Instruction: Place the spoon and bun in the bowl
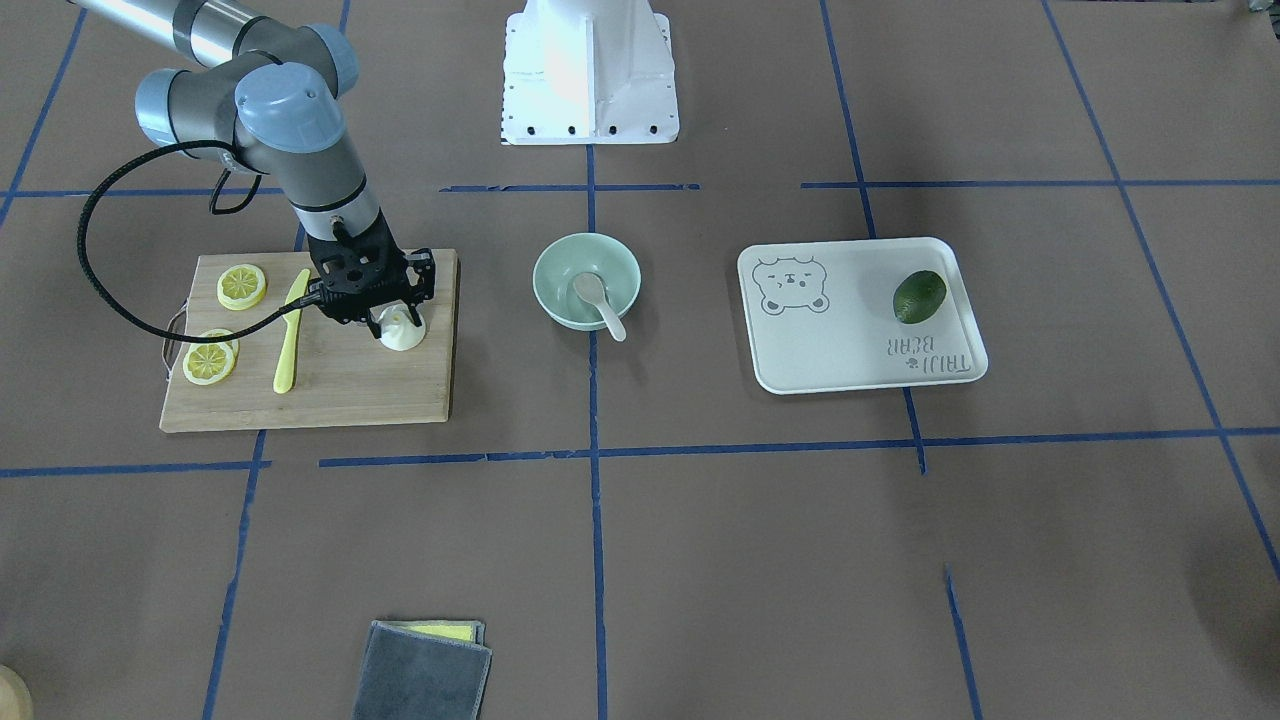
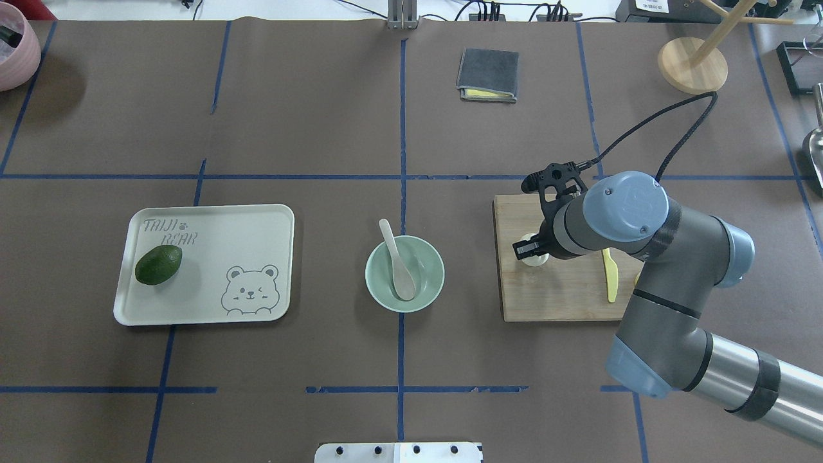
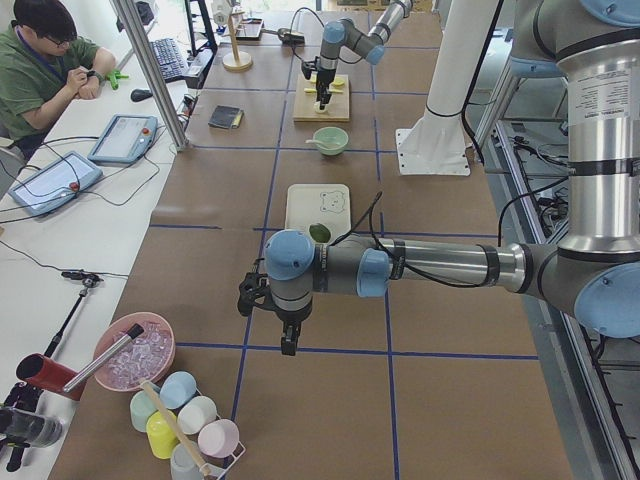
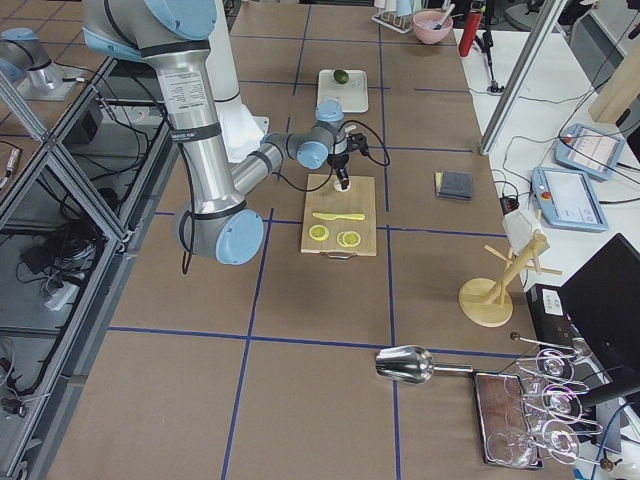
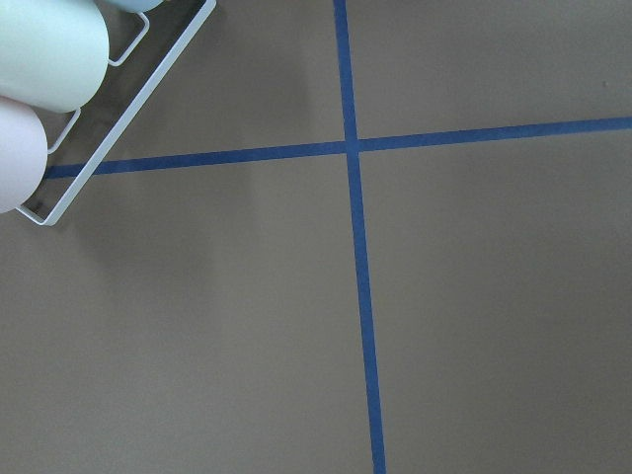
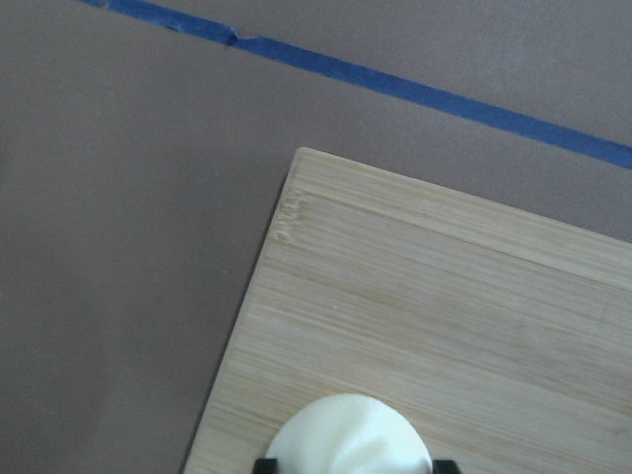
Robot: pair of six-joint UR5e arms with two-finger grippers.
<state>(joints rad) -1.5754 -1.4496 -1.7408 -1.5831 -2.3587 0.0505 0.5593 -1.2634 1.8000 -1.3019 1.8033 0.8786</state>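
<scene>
The cream-white spoon [image 1: 600,300] lies in the mint-green bowl [image 1: 560,314] at the table's middle, its handle over the rim; both show in the overhead view, spoon [image 2: 395,257] and bowl [image 2: 438,270]. The white bun [image 1: 403,335] sits on the wooden cutting board [image 1: 350,392]. My right gripper [image 1: 398,322] stands straight down over it. In the right wrist view the two black fingertips [image 6: 264,464] press against the sides of the bun [image 6: 348,434]. My left gripper [image 3: 287,342] shows only in the exterior left view, far from the bowl; I cannot tell whether it is open.
A yellow plastic knife [image 1: 290,340] and lemon slices [image 1: 242,286] lie on the board beside the bun. A cream bear tray [image 1: 850,355] holds a green fruit [image 1: 919,296]. A folded grey cloth [image 1: 425,670] lies at the operators' side. Pastel cups [image 5: 49,49] stand off to the side of the left wrist.
</scene>
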